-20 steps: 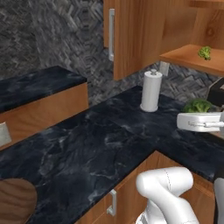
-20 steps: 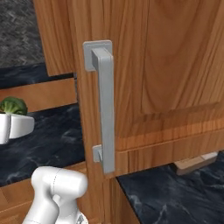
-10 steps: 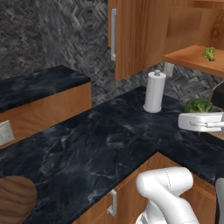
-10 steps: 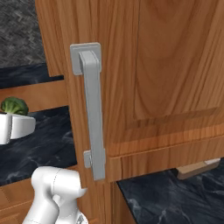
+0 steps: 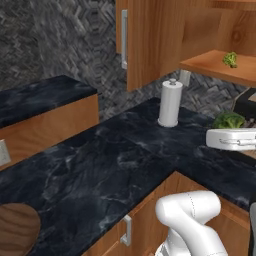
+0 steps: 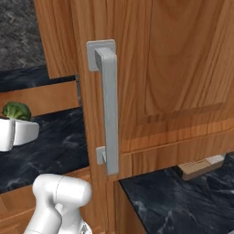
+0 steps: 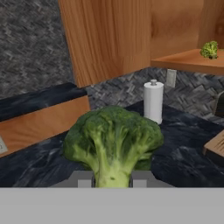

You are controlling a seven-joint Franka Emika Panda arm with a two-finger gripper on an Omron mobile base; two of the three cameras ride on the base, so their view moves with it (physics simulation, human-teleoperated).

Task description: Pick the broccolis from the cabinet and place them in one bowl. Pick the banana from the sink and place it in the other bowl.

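Green against white at the right edge of the left base view: a broccoli sits in the gripper, above the black counter. The second broccoli lies on the cabinet shelf at upper right, well apart. The wooden bowl shows at the lower left corner, far across the frame, so the carry should stay level and high enough to cross the counter, with the drop made over the bowl's middle. The paper towel roll stands at centre right, near the start of that path (the one upright thing to swing wide of)

In the right base view, the held floret appears at middle left, and the open cabinet door with its grey bar handle fills the centre, close to the arm; any sweep should keep clear of that door edge

In the hand view, the two finger tips are clamped on the floret's pale stem at bottom centre, its head upright. The roll stands just behind at centre right, and the other floret rests on the shelf at upper right
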